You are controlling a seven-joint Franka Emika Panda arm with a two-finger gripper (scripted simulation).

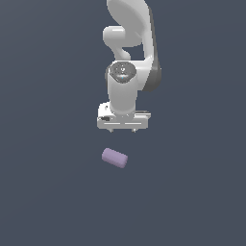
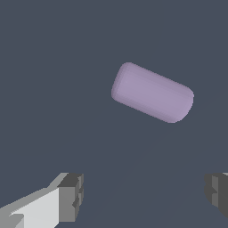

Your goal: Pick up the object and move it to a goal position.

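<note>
A: We start with the object (image 1: 115, 158), 1 pale lilac cylinder lying on its side on the dark desk (image 1: 43, 192), its long axis slanted across the exterior view.

B: Agreed. In the wrist view the object (image 2: 152, 92) lies free, with nothing touching it, and it sits ahead of the fingers rather than between them.

A: And the tool (image 1: 123, 130)? We see it hanging above the desk, just beyond the cylinder, pointing down.

B: Its 2 fingers (image 2: 71, 196) stand spread wide apart with bare desk between them, holding nothing.

A: So we judge this to be the approach step, with the grasp not yet made. No goal marker shows in either view.

B: Next we would need to bring the tool over the cylinder's middle, turn the wrist so the fingers close across its narrow width, then descend.

A: How high the tool sits is hard for us to tell; it probably has some way to drop.
</note>
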